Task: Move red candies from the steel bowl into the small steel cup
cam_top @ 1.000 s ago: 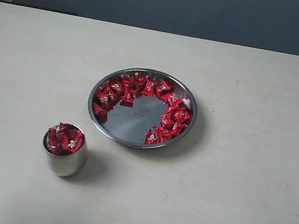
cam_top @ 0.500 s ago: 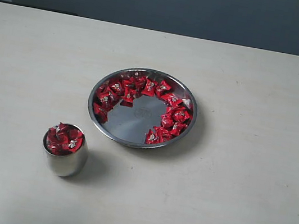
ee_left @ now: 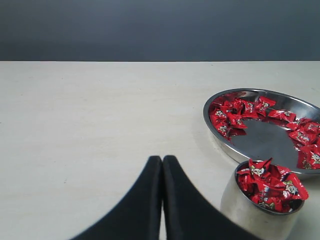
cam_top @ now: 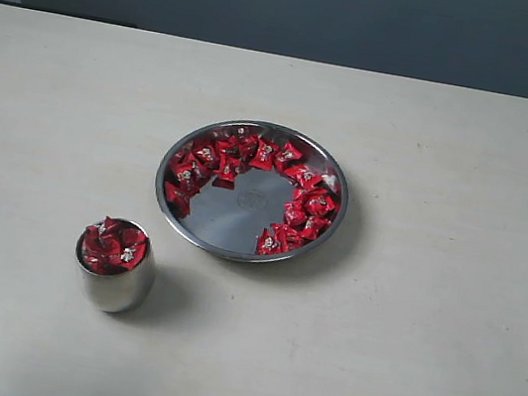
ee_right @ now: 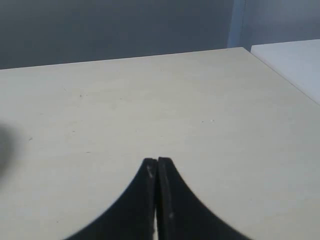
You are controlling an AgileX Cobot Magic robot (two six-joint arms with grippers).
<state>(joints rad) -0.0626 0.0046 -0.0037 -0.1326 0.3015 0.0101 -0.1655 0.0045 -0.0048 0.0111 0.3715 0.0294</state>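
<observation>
The steel bowl (cam_top: 240, 224) lies mid-table with red candies (cam_top: 305, 205) ringed along its far and right sides; its near-left bottom is bare. It shows in the left wrist view too, the steel bowl (ee_left: 265, 142) holding red candies (ee_left: 235, 112). The small steel cup (cam_top: 115, 280) stands near the front left, heaped with red candies (cam_top: 114, 246); the same small steel cup (ee_left: 250, 212) sits close beside my left gripper (ee_left: 162, 159). That gripper is shut and empty, a little short of the cup. My right gripper (ee_right: 157, 161) is shut with nothing in it over bare tabletop. Neither gripper shows in the exterior view.
A pale tabletop (cam_top: 419, 363) stretches around both vessels. The table's corner and right edge (ee_right: 260, 57) appear in the right wrist view, with a white surface (ee_right: 295, 62) beyond. A dark wall (cam_top: 304, 8) backs the table.
</observation>
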